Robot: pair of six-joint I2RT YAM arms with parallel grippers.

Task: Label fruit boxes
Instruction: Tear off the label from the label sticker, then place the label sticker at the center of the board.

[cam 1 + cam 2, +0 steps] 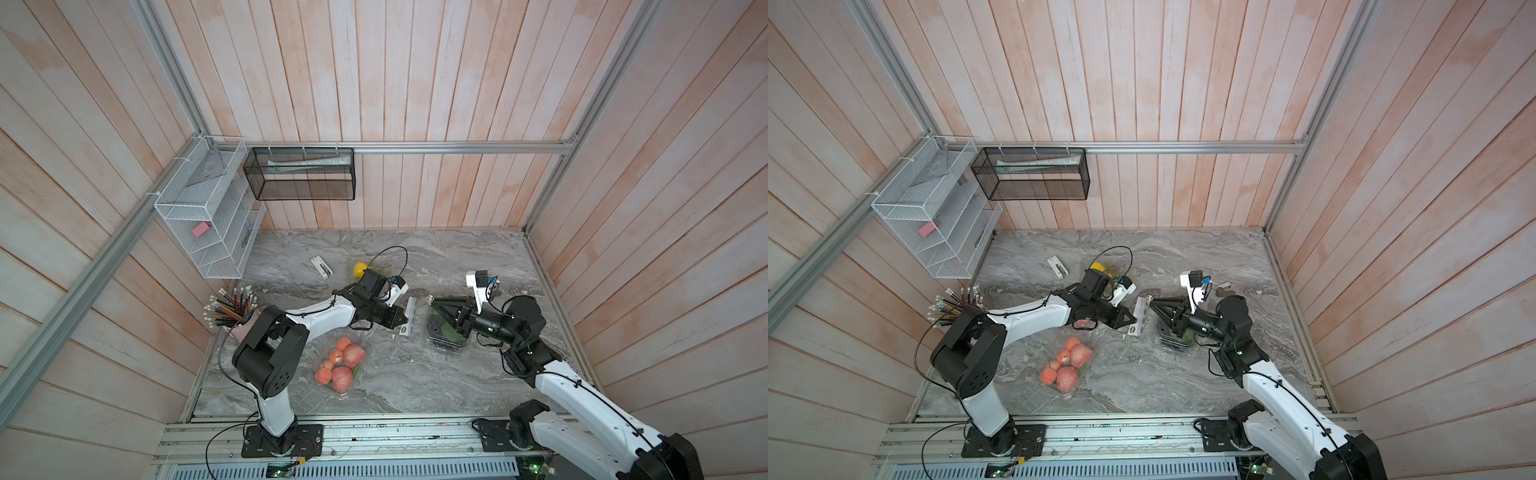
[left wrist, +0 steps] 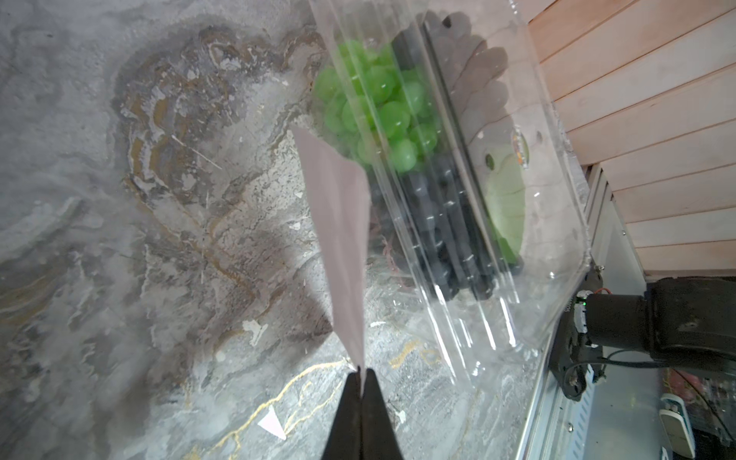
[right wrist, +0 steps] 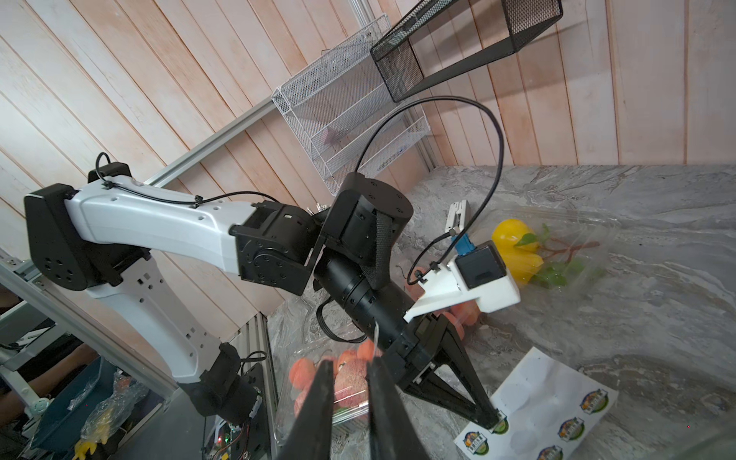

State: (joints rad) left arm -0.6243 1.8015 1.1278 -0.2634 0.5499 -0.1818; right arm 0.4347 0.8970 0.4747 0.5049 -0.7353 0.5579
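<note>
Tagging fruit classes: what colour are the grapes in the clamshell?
Bright green grapes and dark, near-black grapes share the clamshell; left wrist view shows it best.

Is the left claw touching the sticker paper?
Touching. The left wrist view shows the left gripper shut on the sheet's edge.

Pencil cup [image 1: 237, 329], white stapler [image 1: 322, 266]
</note>
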